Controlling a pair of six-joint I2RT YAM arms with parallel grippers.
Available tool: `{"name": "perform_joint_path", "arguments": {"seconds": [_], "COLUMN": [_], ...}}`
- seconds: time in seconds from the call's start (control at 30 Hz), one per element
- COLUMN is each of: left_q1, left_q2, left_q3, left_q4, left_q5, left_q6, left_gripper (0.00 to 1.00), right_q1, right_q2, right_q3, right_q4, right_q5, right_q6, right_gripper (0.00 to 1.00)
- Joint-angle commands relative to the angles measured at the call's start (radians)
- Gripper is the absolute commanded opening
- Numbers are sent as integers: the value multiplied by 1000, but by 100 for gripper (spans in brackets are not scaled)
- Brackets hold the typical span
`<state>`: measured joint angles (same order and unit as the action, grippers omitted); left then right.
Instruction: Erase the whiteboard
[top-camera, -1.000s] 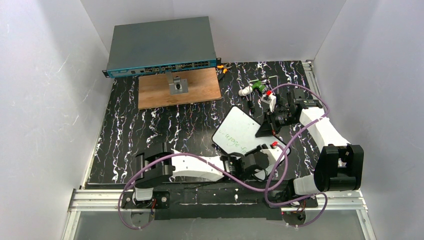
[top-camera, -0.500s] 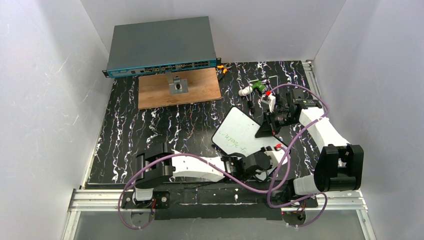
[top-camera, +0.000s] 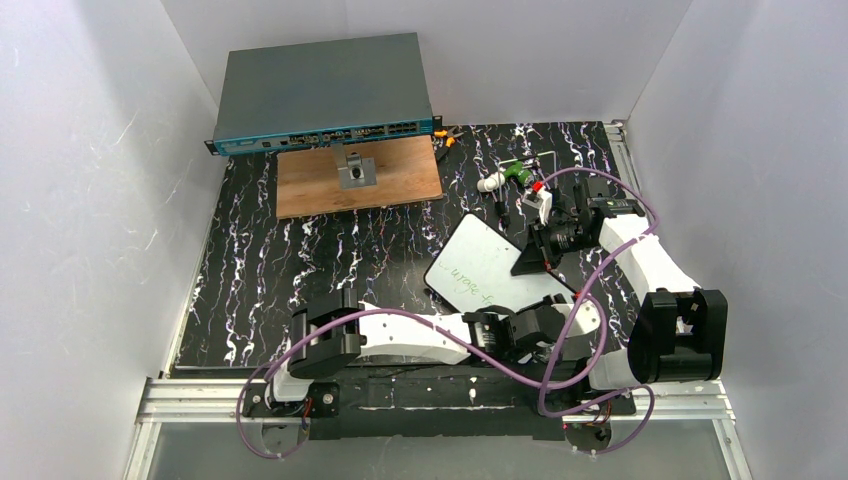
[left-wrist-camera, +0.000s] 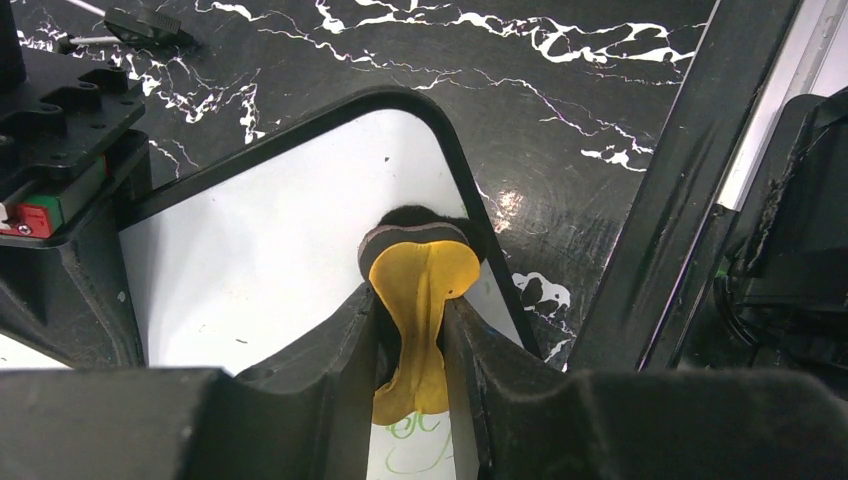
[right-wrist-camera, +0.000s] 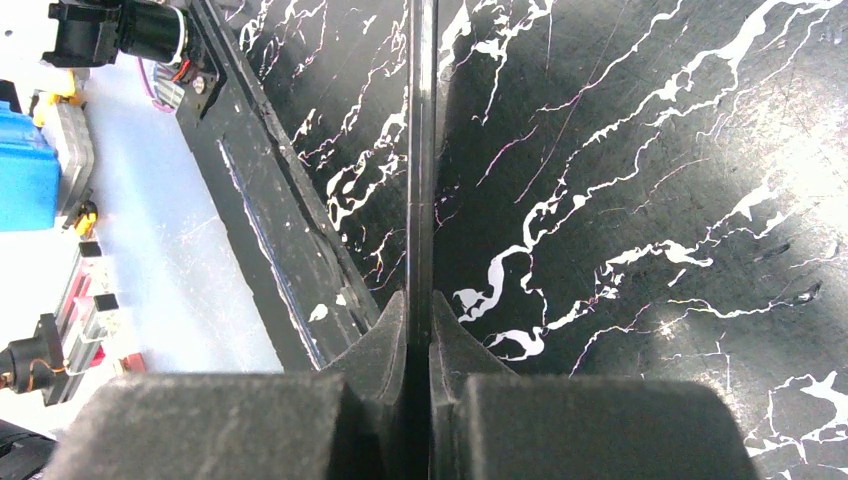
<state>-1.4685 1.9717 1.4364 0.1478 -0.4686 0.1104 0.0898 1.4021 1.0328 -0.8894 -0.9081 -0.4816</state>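
The whiteboard (top-camera: 485, 265) lies tilted on the black marbled table, with green writing (top-camera: 462, 281) near its left edge. My right gripper (top-camera: 530, 262) is shut on the board's right rim, which shows as a thin dark edge (right-wrist-camera: 421, 150) between the fingers (right-wrist-camera: 420, 300). My left gripper (top-camera: 572, 312) is shut on a yellow eraser (left-wrist-camera: 420, 285), whose dark felt face presses on the board's corner (left-wrist-camera: 270, 250). Some green strokes (left-wrist-camera: 410, 428) show just below the eraser.
A grey network switch (top-camera: 325, 92) stands at the back, with a brown wooden board (top-camera: 400, 178) carrying a small metal bracket (top-camera: 355, 172) in front of it. Markers and small tools (top-camera: 505, 177) lie at the back right. Purple cables (top-camera: 560, 360) loop over both arms.
My left arm has swung right along the board's near edge, carrying the eraser to the near right corner. The right gripper and the board have stayed put.
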Motion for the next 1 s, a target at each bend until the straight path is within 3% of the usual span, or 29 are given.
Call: {"name": "perform_joint_path", "arguments": {"seconds": [0.0,0.97], "left_q1": [-3,-50], "left_q2": [8,5], "left_q3": [34,-29], "left_q4": [-79,-176], "left_q5": [-7,54], "left_q6": [-10,-23], "left_gripper": [0,0], "right_q1": [0,-1], "right_q2": [-29,-24], "right_q3": [24,26], "right_q4": [30,30], "right_q5": [-41,-39], "right_q6": [-41,-41], "right_gripper": [1,1]}}
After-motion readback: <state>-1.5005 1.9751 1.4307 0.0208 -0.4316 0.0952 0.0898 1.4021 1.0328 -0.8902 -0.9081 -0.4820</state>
